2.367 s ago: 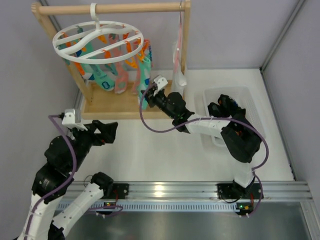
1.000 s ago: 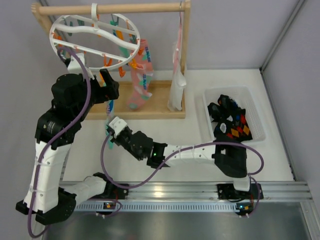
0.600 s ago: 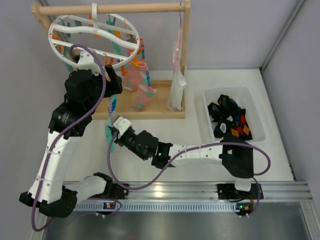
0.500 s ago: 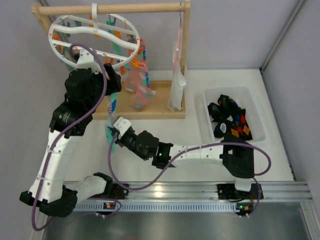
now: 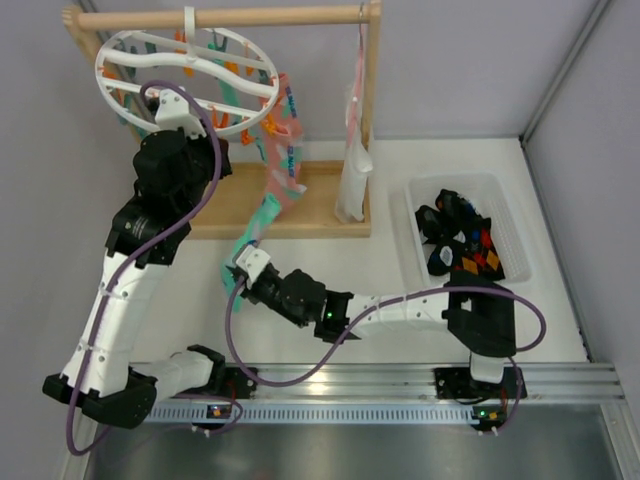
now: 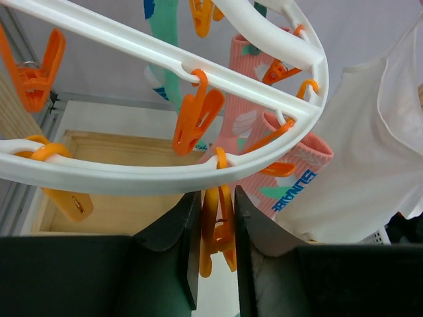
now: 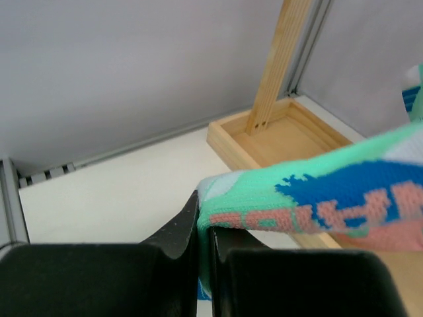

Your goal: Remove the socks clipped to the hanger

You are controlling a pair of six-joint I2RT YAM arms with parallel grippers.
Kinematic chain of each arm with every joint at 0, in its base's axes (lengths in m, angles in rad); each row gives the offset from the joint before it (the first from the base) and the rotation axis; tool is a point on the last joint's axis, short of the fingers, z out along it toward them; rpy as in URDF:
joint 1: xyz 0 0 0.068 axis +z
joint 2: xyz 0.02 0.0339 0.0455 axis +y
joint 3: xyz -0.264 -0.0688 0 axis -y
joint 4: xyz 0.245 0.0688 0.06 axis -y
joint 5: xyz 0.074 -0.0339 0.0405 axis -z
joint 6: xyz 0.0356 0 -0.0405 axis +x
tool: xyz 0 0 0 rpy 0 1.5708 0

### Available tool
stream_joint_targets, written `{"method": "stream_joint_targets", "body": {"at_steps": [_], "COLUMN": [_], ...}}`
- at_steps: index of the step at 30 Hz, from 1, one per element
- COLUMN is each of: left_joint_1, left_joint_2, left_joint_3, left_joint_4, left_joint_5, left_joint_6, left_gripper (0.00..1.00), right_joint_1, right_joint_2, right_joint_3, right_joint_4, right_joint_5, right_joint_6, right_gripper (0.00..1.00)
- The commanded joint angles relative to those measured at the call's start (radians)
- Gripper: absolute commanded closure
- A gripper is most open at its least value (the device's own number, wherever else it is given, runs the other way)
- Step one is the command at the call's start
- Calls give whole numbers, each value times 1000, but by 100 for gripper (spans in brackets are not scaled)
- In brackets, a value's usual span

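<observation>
Since half a second back, the left claw (image 6: 215,199) has snapped closed. The mint sock (image 5: 255,225) no longer hangs straight down either: it's drawn out on a slant from under the hanger (image 5: 185,75) toward the right claw (image 5: 243,268). The pink socks (image 5: 282,160) have swung over a bit too.

Right now the left claw sits just under the hanger's ring with its fingers pressed together on an orange clip (image 6: 213,241). I don't see any cloth in that clip from the wrist view, so I can't tell if the mint sock is out of it or still caught up top. The right claw is pinching the sock's low end tight, above the tabletop (image 5: 330,255) and just in front of the rack (image 5: 230,15). The pink socks hang at the hanger's right side. A few dark socks already lie in the bin (image 5: 475,180) well off to the right.

My take on handling: the sock is light, soft and stretchy, so it'll give a fair bit before it pops free. A full fold of fabric near the end is the safer hold, not just the edge. The hanger only hangs by its hook, so any sideways tug tilts and swings it. The clip is small, stiff, sprung plastic and probably slippery.
</observation>
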Motion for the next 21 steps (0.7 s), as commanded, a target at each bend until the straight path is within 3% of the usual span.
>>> {"method": "stream_joint_targets", "body": {"at_steps": [1, 3, 4, 6, 7, 11, 12, 16, 20, 21], "left_joint_1": [2, 2, 2, 2, 2, 2, 2, 2, 2, 2], "left_joint_2": [-1, -6, -21, -43, -72, -158, -178, -334, -494, -521], "left_joint_3": [1, -8, -25, -46, -60, -148, -163, -260, -393, -411], "left_joint_4": [62, 62, 61, 62, 62, 59, 59, 58, 50, 44], "left_joint_5": [-10, -5, 0, 0, -2, 18, 26, 96, 137, 144], "left_joint_6": [2, -1, -5, -19, -30, -58, -67, -77, -82, -84], "left_gripper": [87, 87, 69, 50, 34, 9, 6, 2, 2, 2], "right_joint_1": [4, 8, 9, 12, 12, -26, -72, -222, -464, -597], "right_joint_2": [-113, -160, -224, -309, -402, -654, -698, -904, -976, -976], "right_joint_3": [-67, -153, -182, -260, -280, -326, -317, -277, -202, -172], "right_joint_4": [73, 98, 95, 29, -24, -388, -575, -929, -1131, -1145], "right_joint_5": [-20, 3, 19, 92, 127, 275, 287, 345, 359, 321], "right_joint_6": [25, 28, 30, 45, 56, 164, 253, 345, 339, 321], "right_gripper": [100, 100, 100, 100, 100, 100, 100, 100, 100, 100]}}
